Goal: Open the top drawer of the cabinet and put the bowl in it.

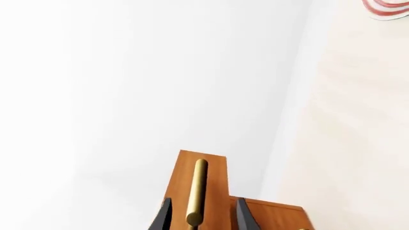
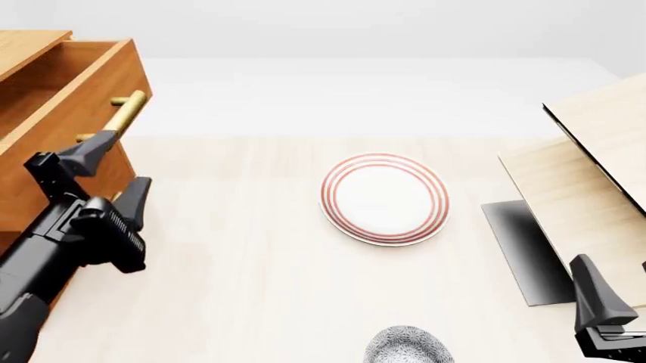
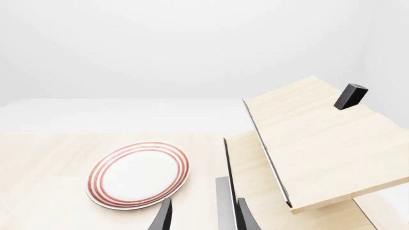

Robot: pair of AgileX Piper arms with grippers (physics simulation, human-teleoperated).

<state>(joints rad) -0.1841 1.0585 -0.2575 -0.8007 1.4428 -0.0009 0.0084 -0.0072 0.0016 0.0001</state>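
The left gripper [image 2: 106, 172] stands open just off the pulled-out top drawer [image 2: 71, 98], its fingers either side of the brass handle [image 1: 197, 191] without touching it. The bowl [image 2: 407, 346] sits well to that gripper's right at the table's [image 2: 232, 287] near edge, bare tabletop between them. The right gripper [image 3: 203, 215] is open and empty, the plate [image 3: 139, 174] ahead of it.

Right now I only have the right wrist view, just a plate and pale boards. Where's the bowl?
Observer: The bowl sits on the table nearer the arms than the plate, at the front view's lower edge.
Operator: Is the top drawer open?
Observer: Yes, the top drawer is pulled out of the cabinet.
Operator: And the left end effector?
Observer: The left end effector is open, fingers either side of the brass handle, not closed on it.
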